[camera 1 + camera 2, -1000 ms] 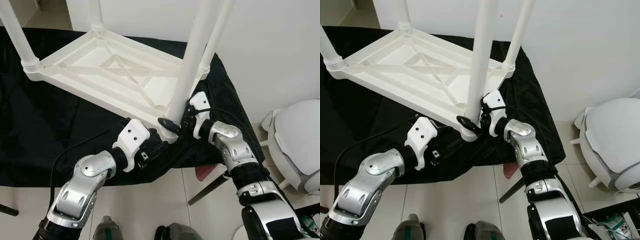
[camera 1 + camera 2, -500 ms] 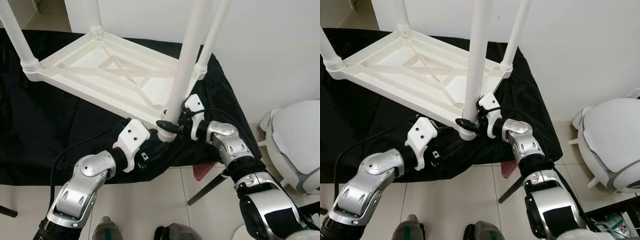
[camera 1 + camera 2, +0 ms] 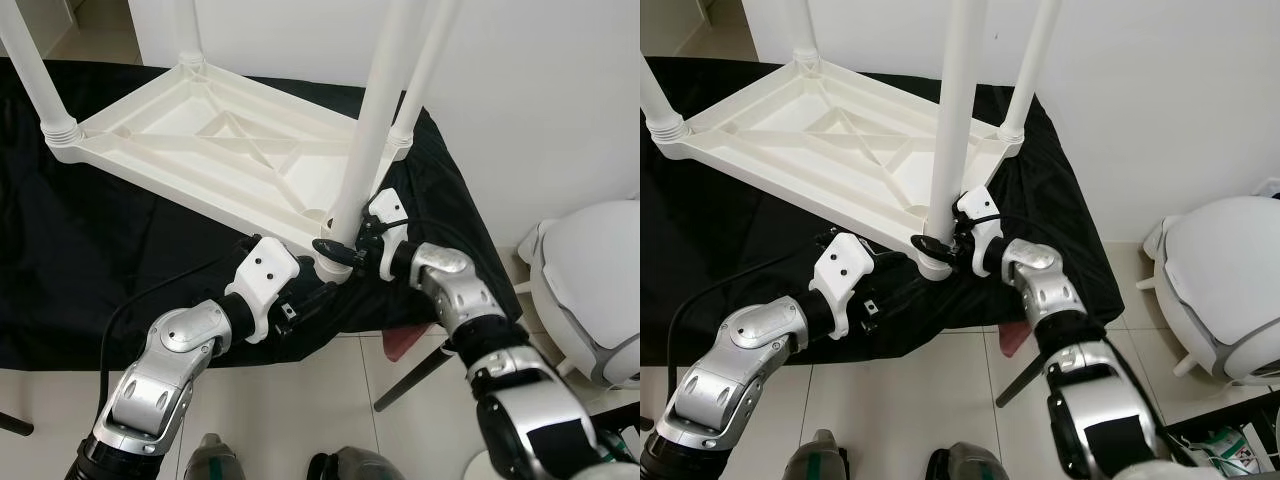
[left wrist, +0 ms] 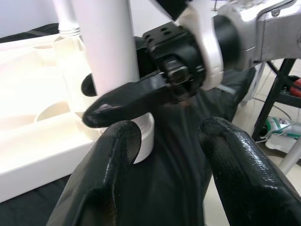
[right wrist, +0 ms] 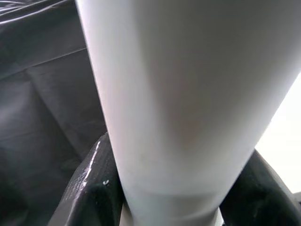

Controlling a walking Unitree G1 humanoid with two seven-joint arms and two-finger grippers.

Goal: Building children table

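**Near-corner leg: seating in socket**

Tabletop (image 3: 210, 150) lies upside down on the black cloth (image 3: 90, 250) over the bench, its near right corner at the bench's near edge. Legs counted: four, all standing upright in the corner sockets. The near-corner leg (image 3: 375, 120) is the one in hand.

Right gripper (image 3: 940, 243): fingers closed around the base of that leg, just above its socket (image 3: 335, 268); the right wrist view has a black finger on either side of the white tube (image 5: 188, 94).

Left gripper (image 4: 169, 155): fingers spread, holding nothing, just beside the same corner, low at the bench's near edge. Its wrist view looks straight at the socket and the right gripper's finger.

Step, as judged: fixing or tightening the last leg. Whether it is fully home cannot be told from here. The next move probably calls for steadying the tabletop corner with the left gripper while the right presses or turns the leg.

Also in view: one white domed object (image 3: 590, 290) on the floor right of the bench.
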